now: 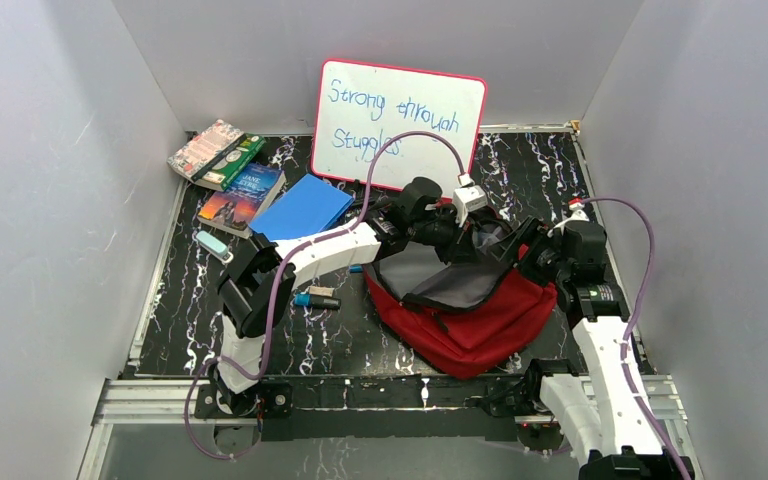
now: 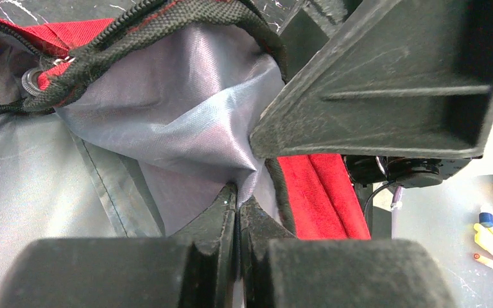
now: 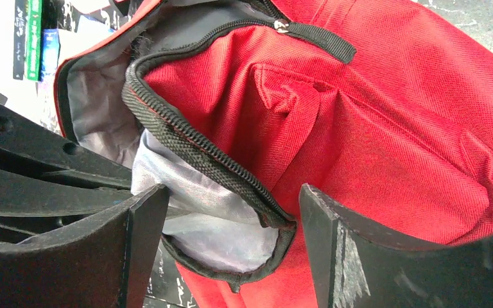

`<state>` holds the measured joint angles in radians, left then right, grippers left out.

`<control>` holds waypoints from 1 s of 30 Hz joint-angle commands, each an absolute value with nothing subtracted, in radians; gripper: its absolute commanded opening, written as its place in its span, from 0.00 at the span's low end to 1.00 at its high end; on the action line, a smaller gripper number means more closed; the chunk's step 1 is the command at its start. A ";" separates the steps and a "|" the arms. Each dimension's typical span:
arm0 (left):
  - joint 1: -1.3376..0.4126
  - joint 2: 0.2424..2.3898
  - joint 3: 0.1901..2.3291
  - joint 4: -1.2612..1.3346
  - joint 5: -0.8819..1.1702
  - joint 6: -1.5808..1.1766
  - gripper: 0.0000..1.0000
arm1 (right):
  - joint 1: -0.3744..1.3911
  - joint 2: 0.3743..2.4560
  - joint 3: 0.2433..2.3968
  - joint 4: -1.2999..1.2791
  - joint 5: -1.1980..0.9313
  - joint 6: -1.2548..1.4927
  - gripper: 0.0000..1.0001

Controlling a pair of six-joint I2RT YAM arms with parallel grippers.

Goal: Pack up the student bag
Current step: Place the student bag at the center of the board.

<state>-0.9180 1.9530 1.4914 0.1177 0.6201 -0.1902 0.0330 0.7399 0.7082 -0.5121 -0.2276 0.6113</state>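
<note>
The red student bag (image 1: 480, 315) lies right of the table's middle, its mouth unzipped and its grey lining (image 1: 450, 283) showing. My left gripper (image 1: 465, 232) reaches over the bag's far edge; in its wrist view (image 2: 237, 196) the jaws are pressed together on a fold of the grey lining (image 2: 186, 122) beside the black zipper edge (image 2: 135, 32). My right gripper (image 1: 532, 252) is at the bag's right rim. In its wrist view (image 3: 231, 221) it is open, with the zipper rim (image 3: 199, 154) and the lining between its fingers (image 3: 147, 224).
Several books (image 1: 245, 195) and a blue folder (image 1: 305, 208) lie at the back left. A whiteboard (image 1: 398, 125) leans on the back wall. A marker (image 1: 317, 300) and a small teal item (image 1: 213, 245) lie left of the bag.
</note>
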 commanded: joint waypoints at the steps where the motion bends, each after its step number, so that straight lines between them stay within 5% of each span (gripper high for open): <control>1: -0.919 1.882 1.481 0.169 0.670 -0.171 0.00 | 0.031 0.730 0.675 -0.430 -0.241 0.571 0.83; 3: -0.920 1.877 1.477 0.165 0.674 -0.168 0.00 | 0.031 0.733 0.669 -0.418 -0.228 0.565 0.83; 5: -0.919 1.871 1.469 0.169 0.672 -0.163 0.00 | 0.031 0.732 0.655 -0.379 -0.276 0.565 0.72; 12: -0.873 1.866 1.508 0.103 0.583 -0.210 0.18 | 0.031 0.678 0.620 -0.255 -0.328 0.632 0.01; 19: -0.734 1.720 1.509 0.024 0.335 -0.126 0.56 | 0.031 0.667 0.662 -0.334 -0.236 0.604 0.00; 30: -0.711 1.635 1.388 -0.173 0.126 0.253 0.59 | 0.031 0.692 0.663 -0.324 -0.270 0.608 0.00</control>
<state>-0.7010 1.6600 1.4517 -0.0875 0.1757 0.1154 0.0330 0.6880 0.6136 -0.3595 -0.2649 0.6209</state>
